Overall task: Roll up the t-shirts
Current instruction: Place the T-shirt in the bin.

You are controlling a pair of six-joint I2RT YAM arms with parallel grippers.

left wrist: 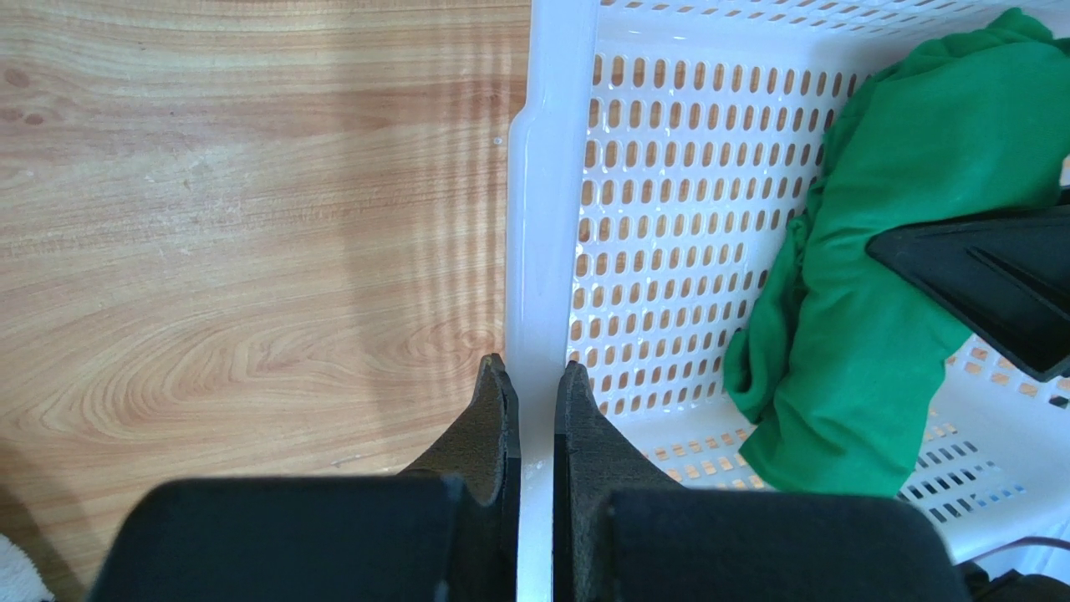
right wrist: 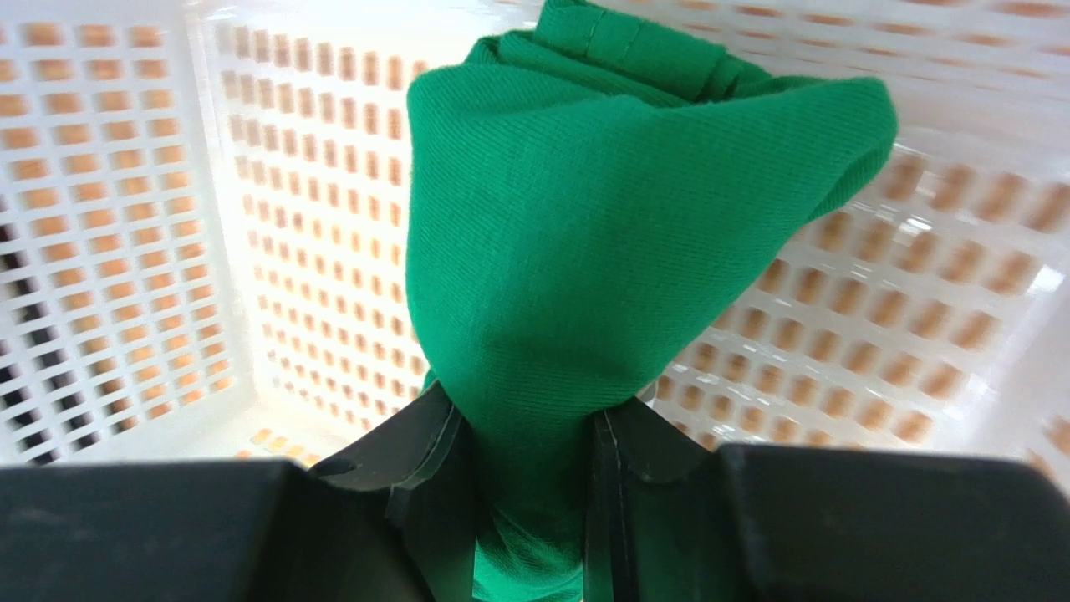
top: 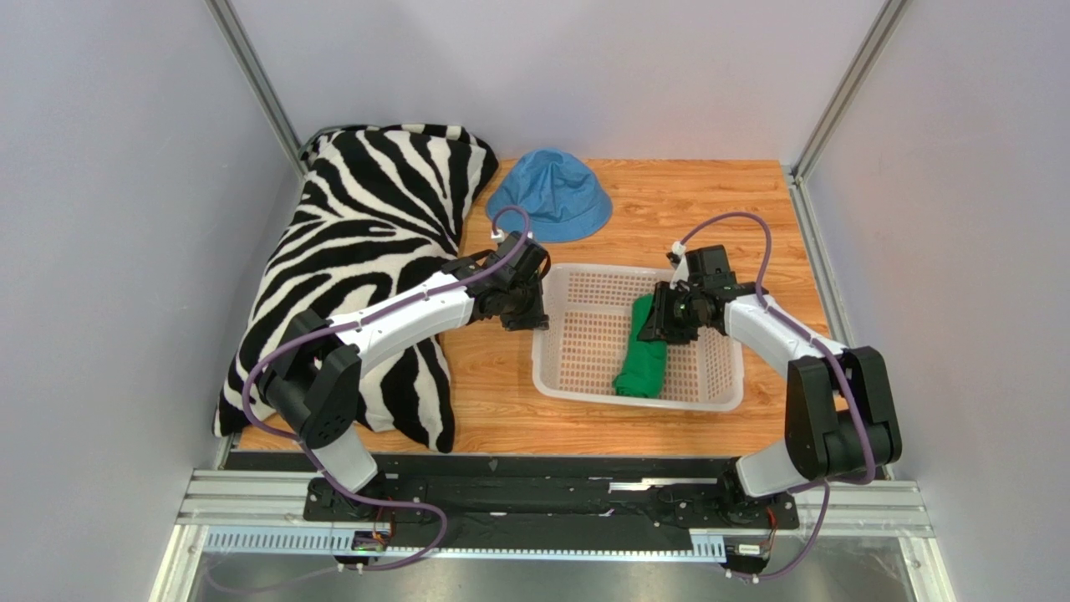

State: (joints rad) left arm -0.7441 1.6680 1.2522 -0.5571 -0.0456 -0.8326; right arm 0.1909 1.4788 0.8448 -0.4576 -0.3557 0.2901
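**Landmark.** A white perforated plastic basket (top: pixel 590 339) stands on the wooden counter (top: pixel 502 408). All positions below are given relative to this basket.

**Task item.** One bright green t-shirt (top: pixel 643 361) lies inside the basket, in its right half. It is gathered into a long, loose bundle that runs from the far side toward the near wall. Its near end rests on the basket floor close to the near wall. Its middle is caught up by the right arm. The cloth is bunched and creased, and it is not a tight, even roll.

**Right gripper** (right wrist: pixel 528 433). It sits inside the basket at about the middle of the bundle and is clenched on the green cloth. The wrist view shows fabric pinched between both fingers and bulging out ahead of them. The fingers stand a little apart because of the thickness of the cloth.

**Left gripper** (left wrist: pixel 536 376). It is at the basket's left wall, clamped on the rim. One finger is outside, over the counter, and the other is inside, over the perforated floor, with the white wall held between them. It does not touch the t-shirt.

**Other items.**
- A black-and-white zebra-striped pillow (top: pixel 364 238) lies to the left of the basket, under the left arm, and is apart from the basket.
- A blue bucket hat (top: pixel 550 195) lies beyond the basket's far-left corner, near the basket but not touching it.
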